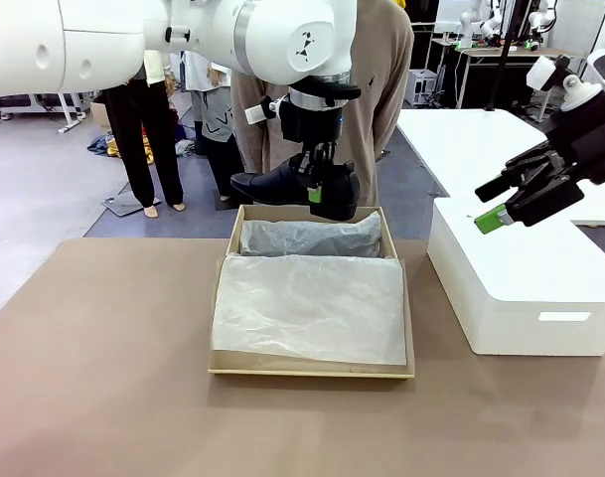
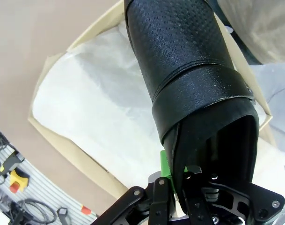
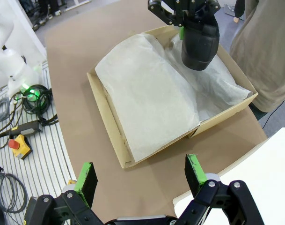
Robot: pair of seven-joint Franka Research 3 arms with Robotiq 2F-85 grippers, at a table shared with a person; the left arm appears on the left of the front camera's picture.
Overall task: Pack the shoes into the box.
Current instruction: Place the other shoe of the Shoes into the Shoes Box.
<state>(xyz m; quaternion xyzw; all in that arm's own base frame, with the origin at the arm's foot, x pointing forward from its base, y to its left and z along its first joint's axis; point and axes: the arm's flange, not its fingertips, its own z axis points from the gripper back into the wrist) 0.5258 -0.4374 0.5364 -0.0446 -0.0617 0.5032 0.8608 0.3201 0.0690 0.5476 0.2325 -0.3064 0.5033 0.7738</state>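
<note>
Left pincer (image 1: 317,189) seemingly clamped tight, right pincer (image 1: 493,204) raised, spread wide.

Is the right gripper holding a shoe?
No, the right gripper is open with nothing between its green pads, while the shoe hangs in the shut left gripper above the box.

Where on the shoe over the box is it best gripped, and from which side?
Probably the thin collar at the heel end of the shoe, from above, one finger inside the opening, as the left gripper has it. The rounded upper offers no edge.
</note>
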